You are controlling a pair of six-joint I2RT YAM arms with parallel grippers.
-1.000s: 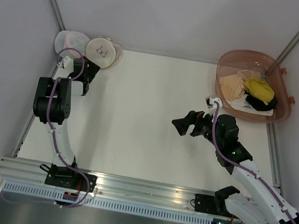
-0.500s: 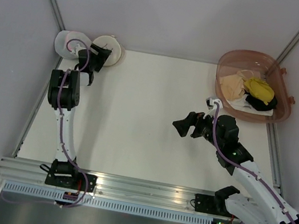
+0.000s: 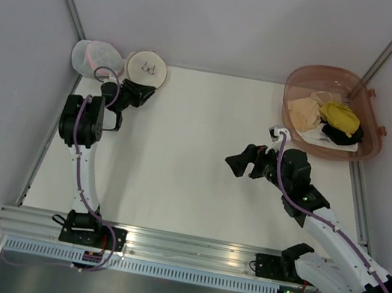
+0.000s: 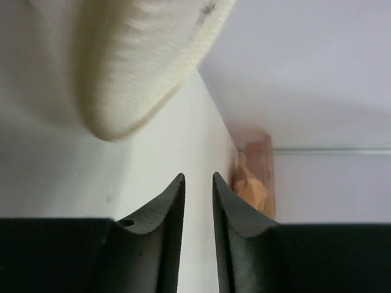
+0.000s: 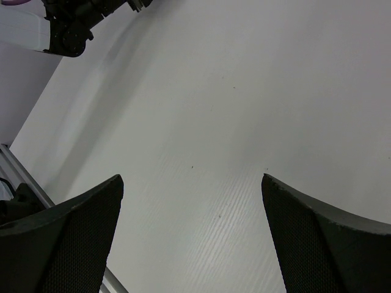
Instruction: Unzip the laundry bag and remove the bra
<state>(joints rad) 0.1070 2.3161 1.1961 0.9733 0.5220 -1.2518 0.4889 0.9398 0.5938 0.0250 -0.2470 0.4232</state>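
Observation:
The laundry bag (image 3: 146, 69) is a round cream mesh dome with a small black bra outline, lying at the table's far left corner. In the left wrist view the laundry bag (image 4: 140, 61) fills the upper left, just beyond the fingertips. My left gripper (image 3: 145, 93) (image 4: 197, 177) sits at the bag's near edge. Its jaws stand a narrow gap apart, with only bare table between them. My right gripper (image 3: 242, 164) (image 5: 192, 178) hovers wide open over mid-table, holding nothing. The bra is not in view.
A whiter round bag with a pink band (image 3: 96, 57) lies left of the laundry bag, against the wall. A pink basket (image 3: 300, 77) (image 4: 253, 177) at the far right holds yellow (image 3: 339, 116), beige (image 3: 305, 110) and black (image 3: 342, 136) garments. Walls close in on the left and far sides.
My left gripper swung from beside the whiter bag to the laundry bag's near edge, and its jaws narrowed from wide open. The laundry bag shifted slightly right. The right arm stayed still.

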